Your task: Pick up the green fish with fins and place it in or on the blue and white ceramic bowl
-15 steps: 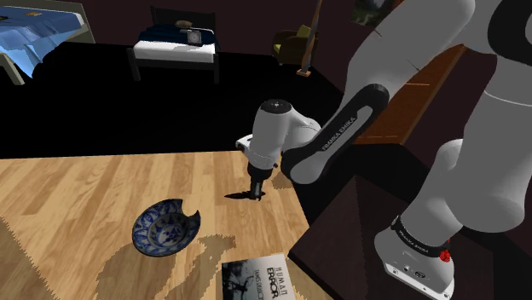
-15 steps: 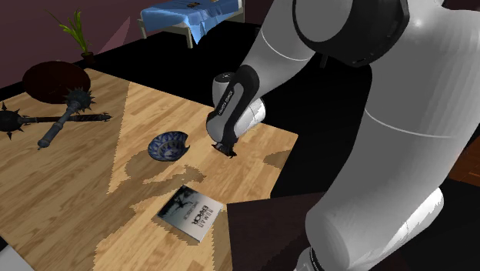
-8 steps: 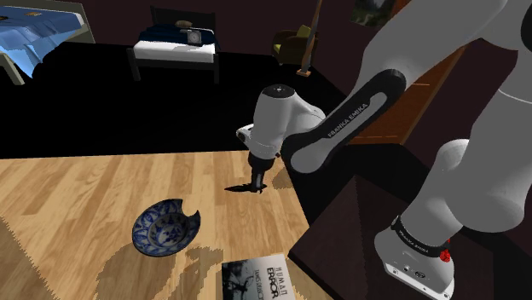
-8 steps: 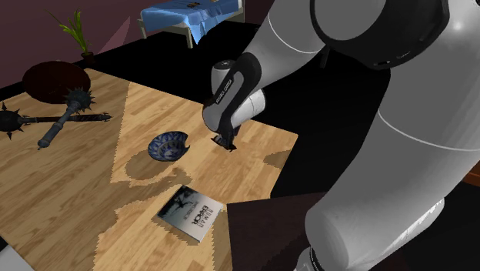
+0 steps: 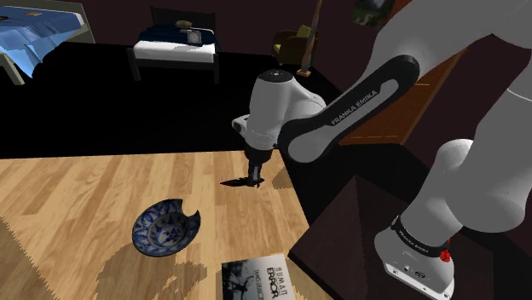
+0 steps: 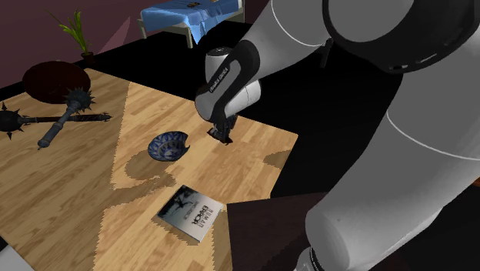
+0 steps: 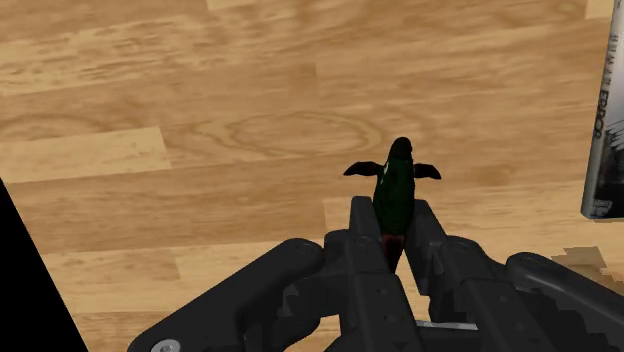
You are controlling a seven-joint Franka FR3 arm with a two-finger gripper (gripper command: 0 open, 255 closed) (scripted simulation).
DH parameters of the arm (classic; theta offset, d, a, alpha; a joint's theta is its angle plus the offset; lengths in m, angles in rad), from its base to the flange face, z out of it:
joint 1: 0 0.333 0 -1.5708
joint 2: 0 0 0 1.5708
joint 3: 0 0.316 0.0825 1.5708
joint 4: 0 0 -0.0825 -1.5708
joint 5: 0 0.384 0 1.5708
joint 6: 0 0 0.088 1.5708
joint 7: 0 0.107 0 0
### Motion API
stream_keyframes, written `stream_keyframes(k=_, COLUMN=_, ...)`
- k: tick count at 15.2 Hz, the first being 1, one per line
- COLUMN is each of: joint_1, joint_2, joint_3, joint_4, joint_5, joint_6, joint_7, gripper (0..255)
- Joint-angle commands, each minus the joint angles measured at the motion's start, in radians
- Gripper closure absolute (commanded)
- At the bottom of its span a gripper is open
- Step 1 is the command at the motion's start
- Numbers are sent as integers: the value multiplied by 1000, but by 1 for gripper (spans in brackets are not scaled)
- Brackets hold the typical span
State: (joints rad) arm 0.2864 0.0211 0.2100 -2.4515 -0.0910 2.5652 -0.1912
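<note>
Edges first: my claw [image 5: 253, 178] hung over the far corner of the pale wooden worktop [image 5: 85, 187] in the shoulder view. The far edge ran just behind it, and the side edge toward my dark stand [image 5: 358, 226] was just beside it. Beyond the far edge lay a black area, and past that stood a bed [image 5: 175, 47].

Open wood stretched from the claw toward the shoulder view's left and toward the camera. The blue and white bowl [image 5: 166, 227] sat upright there, near but apart from the claw, with bare boards between us. A book [image 5: 256, 279] lay flat by the near edge, close to the stand and apart from the bowl. In the second exterior view two spiked maces [image 6: 61, 115] lay at the left end, well apart from the bowl [image 6: 168, 146].

My forearm sloped down from the shoulder view's upper right to the wrist. The hand pointed almost straight down at the wood.

In the wrist view the claw [image 7: 393, 208] was clamped on the dark green fish [image 7: 397, 185]. Its tail end sat between my fingers [image 7: 362, 230], its head pointed away from me, and its small fins stuck out to either side.
</note>
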Motion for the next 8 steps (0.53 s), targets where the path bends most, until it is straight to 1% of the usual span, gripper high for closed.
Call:
stream_keyframes(k=1, joint_1=16, joint_2=53, joint_3=14, joint_4=68, joint_5=-23, joint_6=-19, joint_7=47, gripper=255)
stream_keyframes(k=8, joint_1=100, joint_2=247, joint_3=39, joint_4=339, joint_5=-101, joint_6=-113, joint_7=197, gripper=255)
